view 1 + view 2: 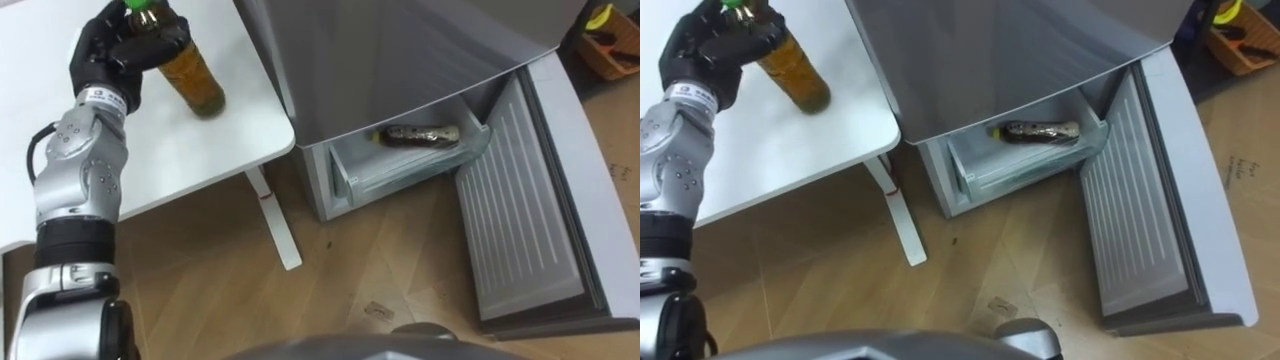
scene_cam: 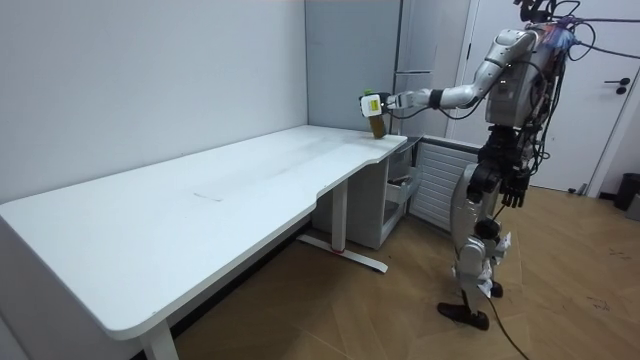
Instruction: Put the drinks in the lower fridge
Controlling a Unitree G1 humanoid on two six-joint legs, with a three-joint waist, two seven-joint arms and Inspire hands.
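Note:
An amber drink bottle [image 1: 195,78] with a green cap is at the white table's [image 1: 200,150] right end. My left hand [image 1: 120,45] is closing round its neck and top. Whether its base rests on the table I cannot tell. The room view shows the same bottle [image 2: 376,124] at arm's length. The grey fridge's [image 1: 400,60] lower drawer [image 1: 400,170] is pulled open, and a dark bottle [image 1: 420,134] lies on its side inside. My right hand [image 2: 514,187] hangs relaxed by my hip.
The fridge's lower door [image 1: 520,210] swings wide open to the right over the wooden floor. The table's white leg and foot [image 1: 275,220] stand just left of the drawer. An orange basket [image 1: 610,40] sits at the far right.

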